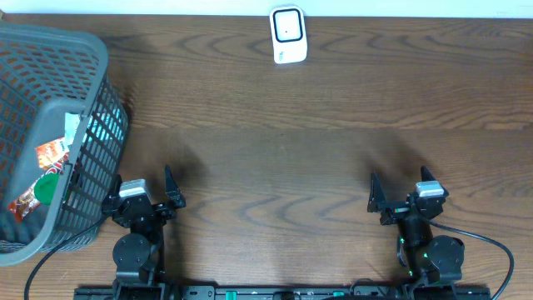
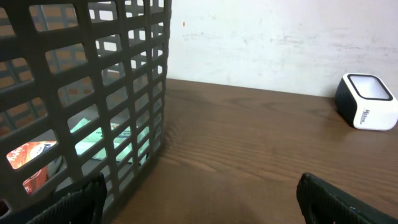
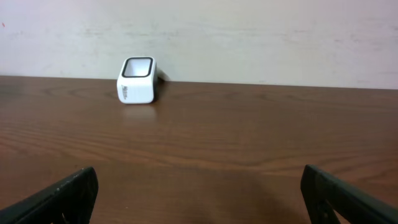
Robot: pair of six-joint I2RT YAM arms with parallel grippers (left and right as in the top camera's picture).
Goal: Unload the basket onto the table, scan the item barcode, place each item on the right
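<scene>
My jaws stood wide open and empty on the left gripper (image 1: 143, 185) and the right gripper (image 1: 401, 190). The snacks (image 1: 50, 154) lay in the basket (image 1: 107, 75) at nine o'clock, the scanner (image 1: 288, 35) at twelve. I might have hit the basket wall or grabbed two packs.

mock shop checkout setup, wood-grain table (image 1: 291, 167), grey shopping basket (image 1: 98, 133) of packets (image 1: 50, 155), white barcode scanner (image 1: 288, 35), bare pale wall (image 3: 261, 37)

Dark brown wood-grain table (image 1: 291, 150) in front of me. Grey mesh basket (image 1: 100, 158) sits on it at the left edge. White barcode scanner (image 1: 289, 35) stands far middle, well apart from it.
</scene>
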